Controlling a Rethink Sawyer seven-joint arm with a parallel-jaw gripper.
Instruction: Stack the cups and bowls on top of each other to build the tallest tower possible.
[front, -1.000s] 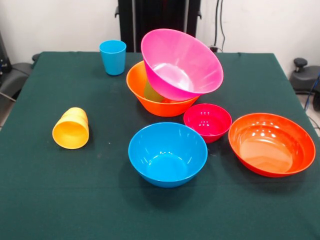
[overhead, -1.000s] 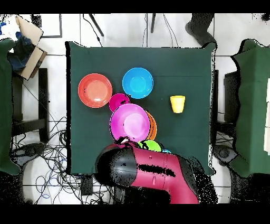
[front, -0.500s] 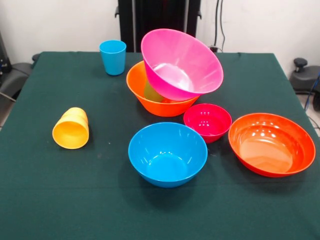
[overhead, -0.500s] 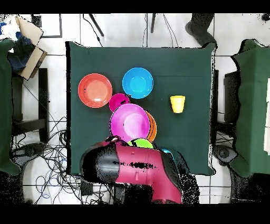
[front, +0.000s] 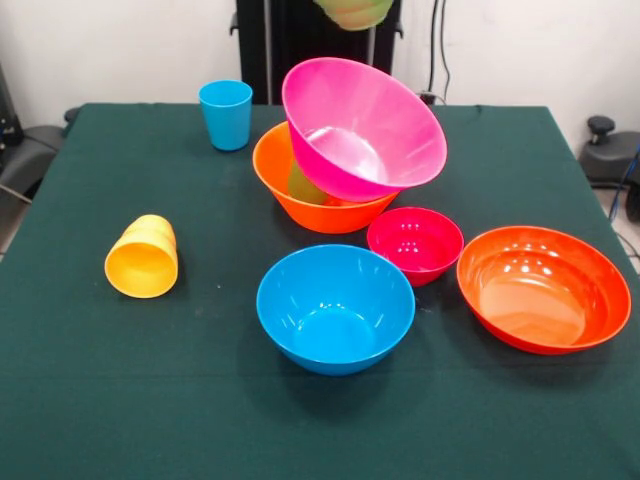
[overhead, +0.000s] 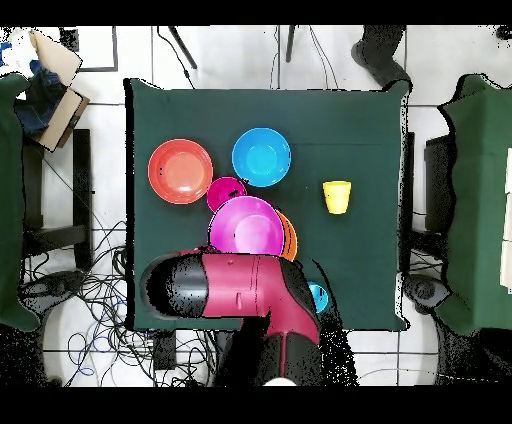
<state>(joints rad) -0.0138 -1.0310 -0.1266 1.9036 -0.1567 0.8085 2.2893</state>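
Green bowl (front: 354, 11) now hangs above the pink bowl (front: 362, 127), newly arrived; hand hidden, grip untellable; placing seems next.

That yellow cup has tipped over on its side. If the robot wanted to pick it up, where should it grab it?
Probably across its round body, coming straight down from above. The yellow cup lies on its side on the green table, mouth toward the front-view camera, so its rim is awkward to pinch. Its curved sides are free, with no bowl beside it; a hold near the middle seems less likely to slip along the taper.
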